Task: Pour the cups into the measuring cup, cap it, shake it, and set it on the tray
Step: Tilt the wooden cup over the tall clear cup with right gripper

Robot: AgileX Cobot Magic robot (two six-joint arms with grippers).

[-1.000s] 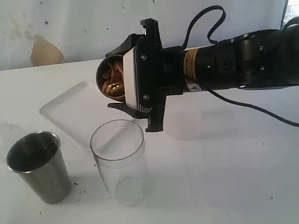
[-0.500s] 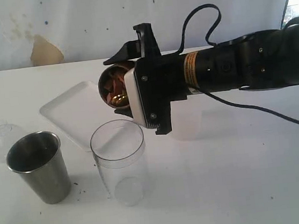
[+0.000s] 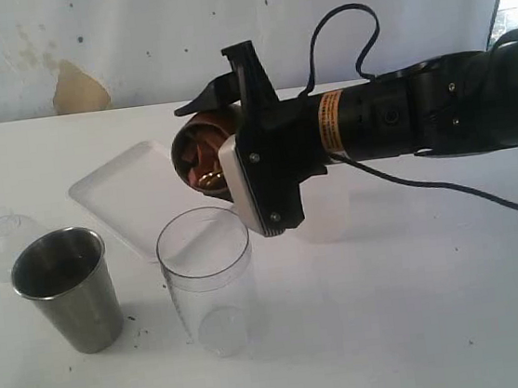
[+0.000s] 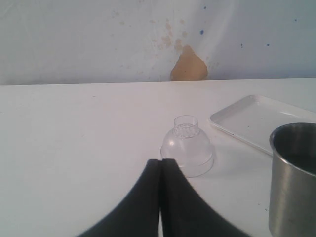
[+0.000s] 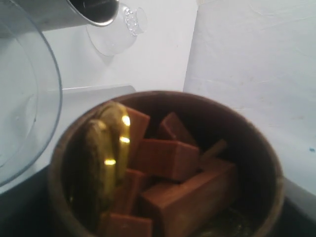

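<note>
While my right gripper [image 3: 226,151] clamps the brown wooden cup [image 3: 193,150] across its belly, that cup hangs tipped on its side, mouth turned to the left of the exterior view, above and just behind the rim of the measuring cup [image 3: 208,279]. Reddish-brown blocks [image 5: 168,158] and glossy golden pieces [image 5: 106,148] crowd the wooden cup's mouth.

The measuring cup stands upright and uncapped on the white table [image 3: 422,306]. Just to its left stands the steel tumbler [image 3: 67,289], also upright, with a narrow gap between the two. Behind the tumbler lies the clear domed lid [image 3: 2,237], apart from it. The tray [image 3: 128,195] lies flat behind the measuring cup, partly under my gripper and the tipped cup. A frosted cup [image 3: 322,215] stands right of the tray, mostly hidden behind my gripper. My arm's black cable [image 3: 343,30] loops up over the wrist, clear of everything on the table.

My left gripper [image 4: 160,163] has its fingers pressed together with nothing between them, low over the table, pointing at the domed lid, with the tumbler off to one side.

Bare table spreads to the right of the measuring cup and in front of it. The stained wall [image 3: 221,20] closes the far side behind the tray.
</note>
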